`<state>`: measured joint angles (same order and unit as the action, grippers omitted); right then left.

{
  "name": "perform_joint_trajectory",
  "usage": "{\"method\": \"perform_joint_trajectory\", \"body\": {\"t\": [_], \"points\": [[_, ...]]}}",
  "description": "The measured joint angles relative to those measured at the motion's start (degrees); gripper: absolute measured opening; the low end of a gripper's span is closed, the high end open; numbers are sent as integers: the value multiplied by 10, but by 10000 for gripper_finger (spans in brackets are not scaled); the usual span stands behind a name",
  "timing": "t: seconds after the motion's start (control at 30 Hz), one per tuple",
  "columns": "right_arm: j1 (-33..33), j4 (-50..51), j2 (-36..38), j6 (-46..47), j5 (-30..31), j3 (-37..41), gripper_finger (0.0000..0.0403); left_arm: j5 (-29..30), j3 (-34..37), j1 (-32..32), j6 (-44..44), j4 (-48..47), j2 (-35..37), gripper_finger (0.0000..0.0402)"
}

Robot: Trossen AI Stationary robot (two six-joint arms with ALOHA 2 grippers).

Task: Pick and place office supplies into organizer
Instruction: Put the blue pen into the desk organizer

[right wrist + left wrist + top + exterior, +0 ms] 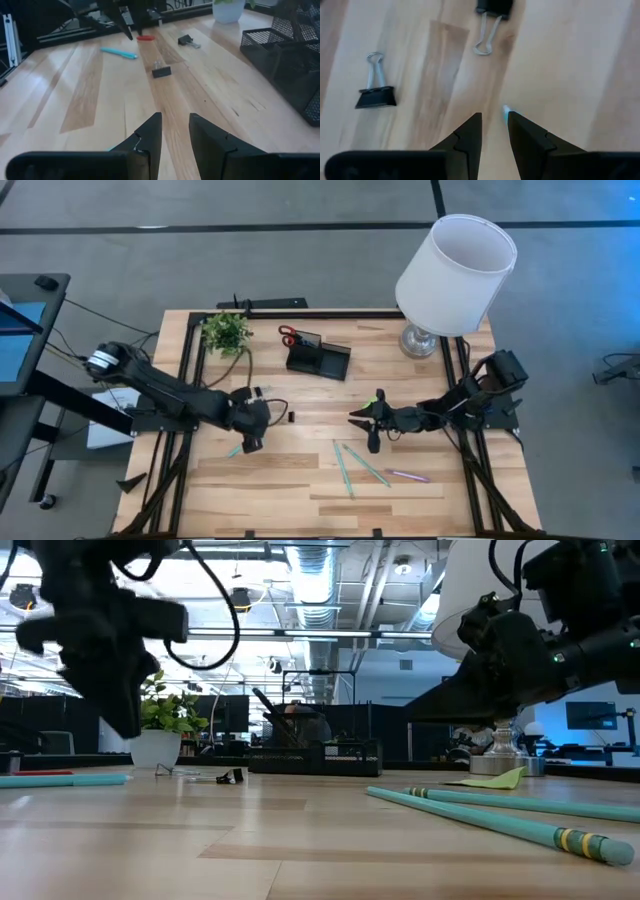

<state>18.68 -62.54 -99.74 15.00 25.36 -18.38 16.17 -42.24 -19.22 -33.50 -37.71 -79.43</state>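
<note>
My left hand (pixel 250 442), fingers slightly apart and empty, hovers left of centre over a thin teal pen (pixel 236 449); the black mesh organizer (pixel 318 357) sits upper centre. Misaligned closing could flick the pen along the wooden table (pixel 300 480).

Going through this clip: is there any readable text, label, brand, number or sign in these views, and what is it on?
No readable text in any view.
Teal pencil: yellow and dark bands near its end, no lettering legible.
Binder clips: plain black, no markings.
Organizer: plain black mesh, no label.
Lamp: plain white shade.
Background screens in the low view: too blurred to read.
</note>
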Motion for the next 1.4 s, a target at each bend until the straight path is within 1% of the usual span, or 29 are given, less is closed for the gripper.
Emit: {"method": "perform_joint_trajectory", "body": {"t": [0.07,0.17,0.2,0.27,0.33,0.47,0.57,0.67,0.8,0.9,0.97,1.1,1.2,1.27,1.4], "points": [[0,-1,0,0,0,0,93,14,0,-14,-21,-3,-14,91],[1,-1,1,0,0,0,93,17,0,-33,-52,-3,-23,91],[1,-1,1,0,0,0,93,28,0,-40,-67,-2,-23,91],[1,-1,1,0,0,0,93,67,0,-56,-101,-2,-20,91],[1,-1,1,0,0,0,93,126,0,-79,-141,-8,-8,91],[1,-1,1,0,-1,0,93,215,0,-128,-199,-15,10,91],[1,-1,1,0,-1,0,93,264,-1,-171,-251,-30,13,91],[2,-1,1,0,-2,0,93,298,3,-219,-329,-60,13,91],[5,-1,1,0,-4,0,93,324,17,-274,-426,-119,14,91],[5,-1,1,1,-4,0,93,344,39,-318,-517,-154,25,91],[4,-3,1,1,-4,0,93,368,55,-346,-567,-163,39,91],[3,-9,1,-1,-4,0,93,460,91,-414,-650,-166,84,91],[3,-12,1,-2,-3,0,93,536,118,-457,-687,-159,114,91],[3,-14,1,-3,-3,0,93,543,137,-474,-692,-140,126,91],[3,-14,1,-4,-2,0,93,521,176,-482,-693,-65,126,91]]}}
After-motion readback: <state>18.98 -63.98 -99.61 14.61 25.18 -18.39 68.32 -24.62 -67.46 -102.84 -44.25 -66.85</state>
